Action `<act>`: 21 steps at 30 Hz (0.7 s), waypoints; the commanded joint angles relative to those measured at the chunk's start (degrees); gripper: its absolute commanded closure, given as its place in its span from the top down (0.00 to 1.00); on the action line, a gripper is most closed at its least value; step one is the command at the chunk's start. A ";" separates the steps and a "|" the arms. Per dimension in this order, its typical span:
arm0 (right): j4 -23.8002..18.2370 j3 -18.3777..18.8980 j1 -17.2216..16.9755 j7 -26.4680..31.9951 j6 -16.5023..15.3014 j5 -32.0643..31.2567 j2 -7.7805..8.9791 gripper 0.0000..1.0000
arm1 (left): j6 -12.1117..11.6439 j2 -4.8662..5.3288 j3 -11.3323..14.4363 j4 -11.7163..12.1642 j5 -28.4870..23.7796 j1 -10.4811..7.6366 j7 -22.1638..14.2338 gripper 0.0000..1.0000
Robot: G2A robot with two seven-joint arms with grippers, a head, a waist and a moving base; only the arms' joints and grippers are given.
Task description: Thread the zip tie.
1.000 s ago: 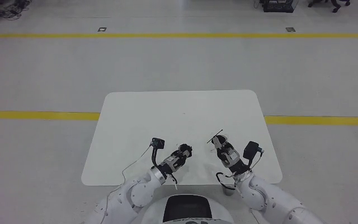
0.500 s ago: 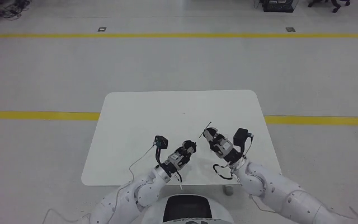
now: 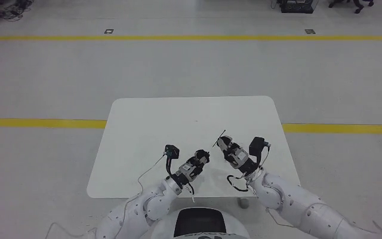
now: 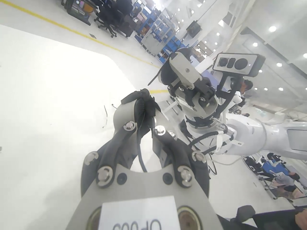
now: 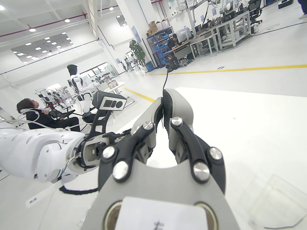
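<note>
My right gripper (image 3: 222,142) hangs over the near middle of the white table (image 3: 179,116), shut on a thin black zip tie (image 5: 165,80). The tie's free end sticks out past the fingertips (image 5: 168,101), pointing away from me. In the top view the zip tie (image 3: 219,138) slants up and to the right. My left gripper (image 3: 202,156) hovers just beside it, a short gap apart. In the left wrist view the left gripper (image 4: 145,102) is shut on a thin black strip (image 4: 140,144) running down between its fingers. The right gripper (image 4: 165,72) stands opposite.
A clear plastic piece (image 5: 275,199) lies on the table close to my right arm. The table's near edge (image 3: 149,196) runs just under both wrists. The far half of the table is bare white surface.
Over the last second both grippers drew closer together. The right one shifted left and away from me with the zip tie, and the left one edged right. No motion in the last half second.
</note>
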 commanded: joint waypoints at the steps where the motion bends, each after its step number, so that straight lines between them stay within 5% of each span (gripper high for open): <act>1: 0.00 0.00 0.00 0.00 0.00 0.00 0.00 0.00 | 0.00 0.00 0.00 0.00 0.00 0.00 0.00 0.00; 14: 0.00 0.00 0.00 0.00 0.00 0.00 0.00 0.00 | 0.00 0.00 0.00 0.00 0.00 0.00 0.00 0.00; 21: 0.00 0.00 0.00 0.00 0.00 0.00 0.00 0.00 | 0.00 -0.12 -1.41 -0.87 -3.96 3.73 6.38 0.00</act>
